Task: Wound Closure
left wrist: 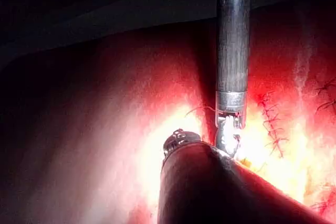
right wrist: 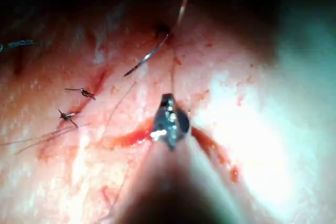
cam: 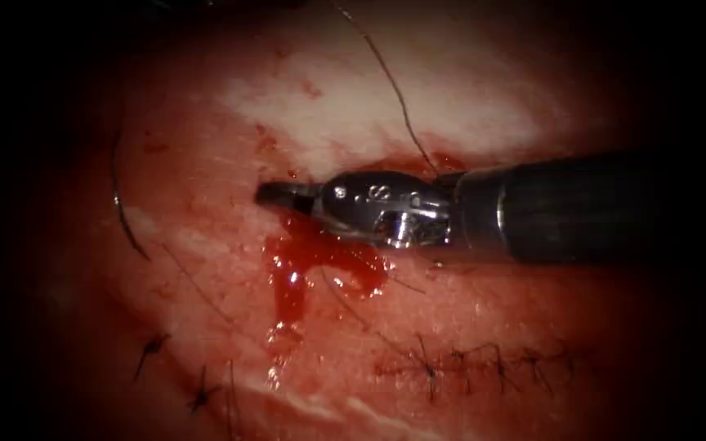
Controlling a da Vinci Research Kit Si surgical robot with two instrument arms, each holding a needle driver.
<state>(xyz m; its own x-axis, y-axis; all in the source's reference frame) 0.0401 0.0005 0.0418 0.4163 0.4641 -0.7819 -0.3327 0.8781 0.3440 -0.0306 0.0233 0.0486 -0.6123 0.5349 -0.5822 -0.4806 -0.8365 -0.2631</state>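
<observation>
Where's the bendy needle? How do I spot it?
Find the right arm's tool lying across the tissue, its pincer shut. Look far left of its tip: the needle lies there, a thin dark smooth arc, unlike the spiky knotted stitches below.

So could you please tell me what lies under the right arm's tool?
Beneath the right tool, jaws shut, red fluid pools on the tissue. The tool hides whatever lies directly beneath it. I cannot tell what it holds.

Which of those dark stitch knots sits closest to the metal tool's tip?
None is close. The nearest knot is the leftmost one, below and left of the right tool; the row of stitches lies farther right, under the shaft.
</observation>
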